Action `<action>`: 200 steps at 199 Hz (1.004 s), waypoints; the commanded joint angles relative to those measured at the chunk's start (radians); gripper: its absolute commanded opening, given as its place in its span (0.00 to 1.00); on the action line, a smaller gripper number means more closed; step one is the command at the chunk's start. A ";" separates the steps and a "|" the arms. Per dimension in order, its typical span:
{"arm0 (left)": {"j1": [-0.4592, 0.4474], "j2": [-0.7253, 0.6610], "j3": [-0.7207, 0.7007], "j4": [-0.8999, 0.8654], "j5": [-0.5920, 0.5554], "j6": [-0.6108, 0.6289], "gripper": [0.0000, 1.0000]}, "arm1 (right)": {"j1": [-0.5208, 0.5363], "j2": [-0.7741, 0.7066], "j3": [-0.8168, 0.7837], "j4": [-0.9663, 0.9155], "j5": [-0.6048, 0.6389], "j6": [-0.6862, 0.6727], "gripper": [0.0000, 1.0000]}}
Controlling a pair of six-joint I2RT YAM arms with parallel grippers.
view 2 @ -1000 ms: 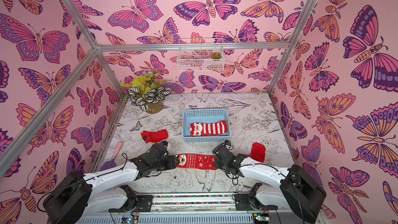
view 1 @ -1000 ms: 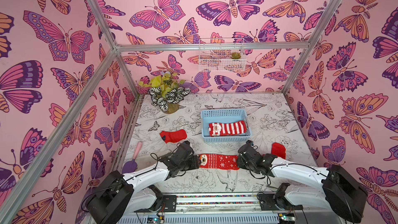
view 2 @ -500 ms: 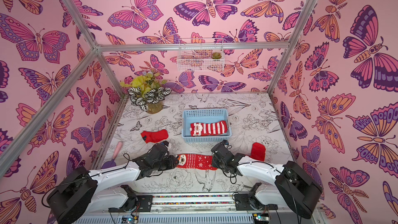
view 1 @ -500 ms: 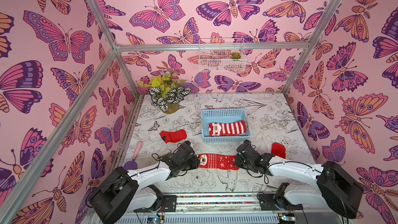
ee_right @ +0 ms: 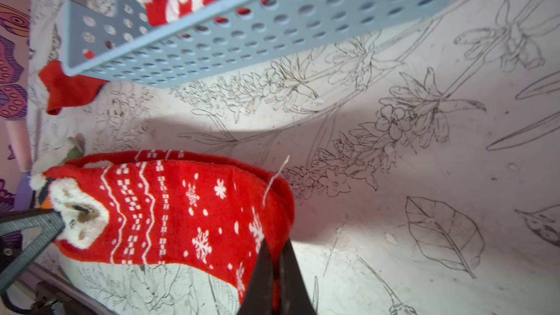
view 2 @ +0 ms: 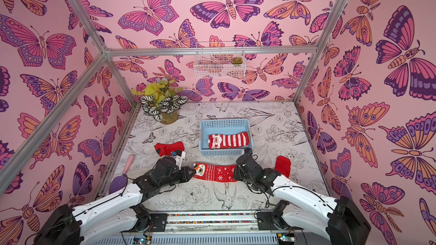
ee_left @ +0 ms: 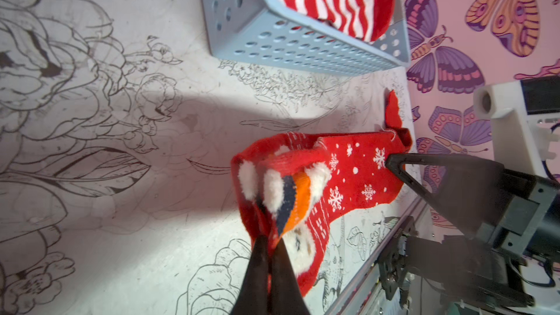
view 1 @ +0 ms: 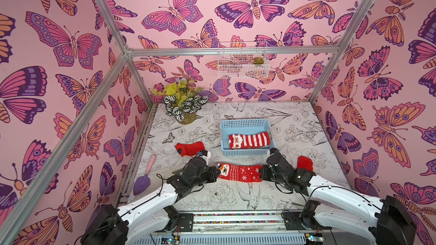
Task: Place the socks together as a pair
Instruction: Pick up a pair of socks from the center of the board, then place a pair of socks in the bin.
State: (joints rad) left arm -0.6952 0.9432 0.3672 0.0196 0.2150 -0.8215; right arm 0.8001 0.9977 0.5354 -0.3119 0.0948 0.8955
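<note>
Snowflake sock (view 1: 240,172): red with white snowflakes and a furry face at its 9 o'clock end. It is stretched along the 9–3 line near the desk's (view 1: 236,199) 6 o'clock edge, pinched by the left hand (view 1: 219,172) and right hand (view 1: 260,174). Striped sock (view 1: 250,140): red-white with a Santa face, lying flat in the blue basket (view 1: 244,122) at 12 o'clock. Plain red sock (view 1: 190,148): rumpled, at 10 o'clock. Fourth red sock (view 1: 305,163): bunched, at 3 o'clock.

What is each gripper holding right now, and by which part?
Both hold the red snowflake sock: the left gripper pinches its face end, the right gripper the opposite end.
</note>
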 commanded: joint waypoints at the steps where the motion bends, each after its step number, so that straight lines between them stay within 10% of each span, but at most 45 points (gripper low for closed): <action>1: -0.006 -0.051 0.062 -0.080 0.018 0.046 0.00 | -0.002 -0.052 0.070 -0.073 0.045 -0.062 0.00; 52: -0.006 -0.012 0.235 -0.147 -0.076 0.169 0.00 | -0.032 -0.030 0.322 -0.294 0.345 -0.257 0.00; 128: 0.056 0.496 0.620 -0.159 -0.108 0.385 0.00 | -0.307 0.252 0.545 -0.166 0.166 -0.412 0.00; 200: 0.110 0.768 0.795 -0.162 -0.119 0.481 0.00 | -0.360 0.540 0.659 -0.112 0.159 -0.446 0.00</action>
State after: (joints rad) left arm -0.5930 1.6680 1.1095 -0.1188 0.1081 -0.4004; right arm 0.4557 1.4937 1.1416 -0.4446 0.2401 0.4847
